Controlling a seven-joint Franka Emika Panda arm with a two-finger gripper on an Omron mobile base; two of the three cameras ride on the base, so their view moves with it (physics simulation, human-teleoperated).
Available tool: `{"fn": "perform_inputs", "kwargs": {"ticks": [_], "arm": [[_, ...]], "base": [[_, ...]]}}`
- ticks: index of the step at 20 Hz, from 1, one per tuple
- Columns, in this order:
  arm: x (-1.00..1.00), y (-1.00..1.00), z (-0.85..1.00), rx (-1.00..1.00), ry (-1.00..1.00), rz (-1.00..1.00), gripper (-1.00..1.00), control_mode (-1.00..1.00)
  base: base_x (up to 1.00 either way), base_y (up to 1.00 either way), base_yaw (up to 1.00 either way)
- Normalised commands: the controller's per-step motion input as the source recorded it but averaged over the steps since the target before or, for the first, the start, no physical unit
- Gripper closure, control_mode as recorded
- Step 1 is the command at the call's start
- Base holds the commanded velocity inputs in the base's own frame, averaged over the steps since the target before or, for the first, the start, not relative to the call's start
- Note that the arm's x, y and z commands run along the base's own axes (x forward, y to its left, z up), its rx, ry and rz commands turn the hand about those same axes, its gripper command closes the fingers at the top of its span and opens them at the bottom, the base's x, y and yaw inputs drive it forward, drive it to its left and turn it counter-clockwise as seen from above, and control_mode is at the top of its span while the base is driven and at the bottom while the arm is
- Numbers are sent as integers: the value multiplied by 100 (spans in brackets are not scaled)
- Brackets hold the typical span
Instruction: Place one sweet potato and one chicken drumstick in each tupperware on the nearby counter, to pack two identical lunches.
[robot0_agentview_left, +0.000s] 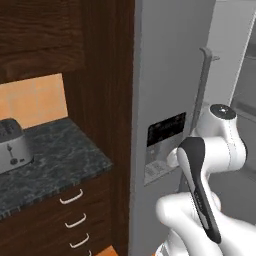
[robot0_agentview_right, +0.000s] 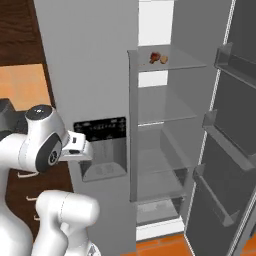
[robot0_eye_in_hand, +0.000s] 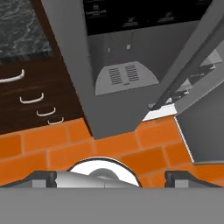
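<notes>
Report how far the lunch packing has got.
Done: the fridge's right door stands open, and small reddish and tan food pieces sit on an upper shelf. In hand: nothing; the gripper points at the orange floor with jaws wide apart. Left: all picking and packing; the counter carries a toaster.

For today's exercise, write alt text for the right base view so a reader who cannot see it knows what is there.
An open grey fridge shows mostly bare glass shelves, with a chicken drumstick and a sweet potato side by side on the top shelf. Its door swings out at right. The white robot arm rises at lower left, beside the closed door's dispenser panel.
</notes>
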Motion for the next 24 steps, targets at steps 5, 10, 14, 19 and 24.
{"fn": "perform_inputs", "kwargs": {"ticks": [5,10,14,19,24], "arm": [[0,0,0,0,0,0,-100,100],[0,0,0,0,0,0,-100,100],[0,0,0,0,0,0,-100,100],[0,0,0,0,0,0,-100,100],[0,0,0,0,0,0,-100,100]], "base": [[58,-95,23],[34,-70,27],[25,-9,6],[46,-11,3],[40,-22,5]]}}
